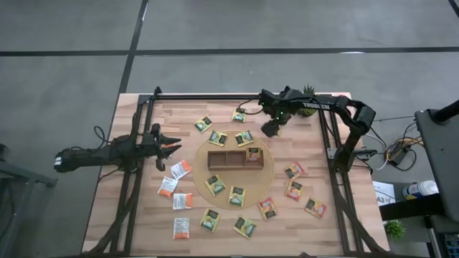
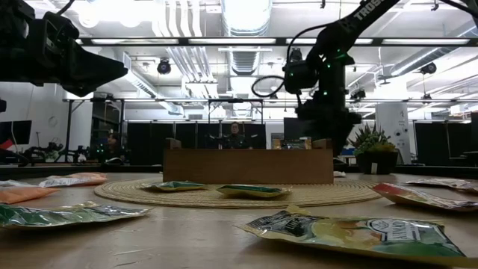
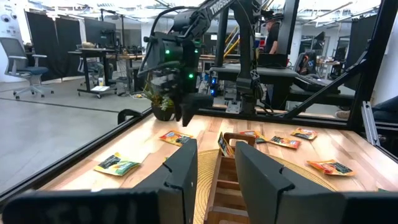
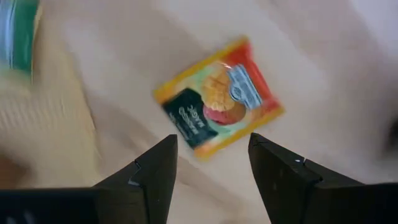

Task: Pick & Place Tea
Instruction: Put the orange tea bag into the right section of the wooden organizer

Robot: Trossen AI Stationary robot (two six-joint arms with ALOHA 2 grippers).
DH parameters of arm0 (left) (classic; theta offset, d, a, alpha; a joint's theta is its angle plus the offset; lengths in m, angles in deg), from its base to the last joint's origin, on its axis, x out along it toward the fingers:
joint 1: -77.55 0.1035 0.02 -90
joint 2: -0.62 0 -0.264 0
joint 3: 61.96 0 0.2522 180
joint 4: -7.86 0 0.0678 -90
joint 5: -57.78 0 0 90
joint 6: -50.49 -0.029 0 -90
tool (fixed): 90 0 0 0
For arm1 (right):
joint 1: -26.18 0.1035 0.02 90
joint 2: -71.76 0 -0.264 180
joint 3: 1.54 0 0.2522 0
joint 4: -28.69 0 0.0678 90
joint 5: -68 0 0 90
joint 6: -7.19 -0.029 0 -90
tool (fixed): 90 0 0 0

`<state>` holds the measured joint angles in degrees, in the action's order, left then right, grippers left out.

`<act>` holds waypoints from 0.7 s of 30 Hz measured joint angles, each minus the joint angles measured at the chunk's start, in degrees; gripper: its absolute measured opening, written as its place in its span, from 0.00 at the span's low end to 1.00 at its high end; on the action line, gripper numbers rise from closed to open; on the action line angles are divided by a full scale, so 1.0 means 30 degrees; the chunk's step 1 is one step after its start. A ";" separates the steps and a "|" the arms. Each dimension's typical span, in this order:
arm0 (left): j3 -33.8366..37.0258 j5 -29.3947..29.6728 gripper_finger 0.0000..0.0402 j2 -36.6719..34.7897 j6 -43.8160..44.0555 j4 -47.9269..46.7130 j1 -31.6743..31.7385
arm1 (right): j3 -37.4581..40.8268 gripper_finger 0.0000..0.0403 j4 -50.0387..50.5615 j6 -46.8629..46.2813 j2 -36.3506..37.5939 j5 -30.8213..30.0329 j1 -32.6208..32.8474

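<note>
Wooden desk (image 1: 143,236) under a black frame, grey floor on all sides and a dim workshop hall beyond, seen from above with both arms reaching in. Round woven mat (image 1: 265,179) at centre, carrying brown three-compartment tray (image 1: 233,159), with one sachet standing in its right-hand compartment and the other two apparently bare. Tea sachets (image 1: 237,195) scattered in a loose ring around mat and tray, yellow-green ones mostly along the near and far sides, orange-red ones to the right, white-and-orange ones to the left. Right tool (image 1: 271,129) poised beyond the tray's far right corner, fingers spread with nothing between them, wrist camera looking down on an orange-red sachet with mango picture (image 4: 217,99) lying flat just ahead of the fingertips. Left tool (image 1: 170,147) parked off the mat's left edge, pointing toward the tray, fingers parted, nothing held. Judged as the approach stage of a pick: next move likely calls for lowering the right tool so its fingers straddle that sachet, closing on the thin packet without pushing it flat, then carrying it to a tray compartment. Hard to match the wrist-view sachet to any one packet in the overhead picture; tray contents mostly hidden behind its wall in the low view; a person in the far background too small to make out.
</note>
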<state>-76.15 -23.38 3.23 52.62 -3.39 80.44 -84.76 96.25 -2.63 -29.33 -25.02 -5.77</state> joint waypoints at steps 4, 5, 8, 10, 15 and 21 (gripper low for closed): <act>0.0001 0.0000 0.26 0.0000 0.0005 0.0004 0.0004 | -0.0226 0.49 0.0474 1.1839 0.0235 0.0005 0.0000; -0.0004 0.0001 0.26 0.0000 0.0001 0.0005 0.0007 | -0.0230 0.49 0.0614 1.4515 0.0274 0.0005 -0.0005; 0.0002 -0.0005 0.26 0.0000 0.0000 -0.0002 0.0007 | -0.0230 0.49 0.0634 2.0729 0.0286 0.0005 -0.0029; -0.0005 0.0002 0.26 0.0000 0.0006 0.0002 0.0004 | -0.0230 0.49 0.0603 2.3958 0.0291 0.0020 -0.0107; -0.0001 -0.0002 0.26 0.0002 0.0000 0.0005 0.0002 | -0.0221 0.49 0.0084 2.9810 0.0293 0.0015 -0.0323; -0.0002 -0.0002 0.26 0.0004 0.0007 0.0002 0.0004 | -0.0179 0.49 -0.0975 3.2047 -0.0336 0.0170 -0.0713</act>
<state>-76.16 -23.39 3.24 52.64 -3.38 80.45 -85.30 93.33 93.51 -30.34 -24.51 -7.91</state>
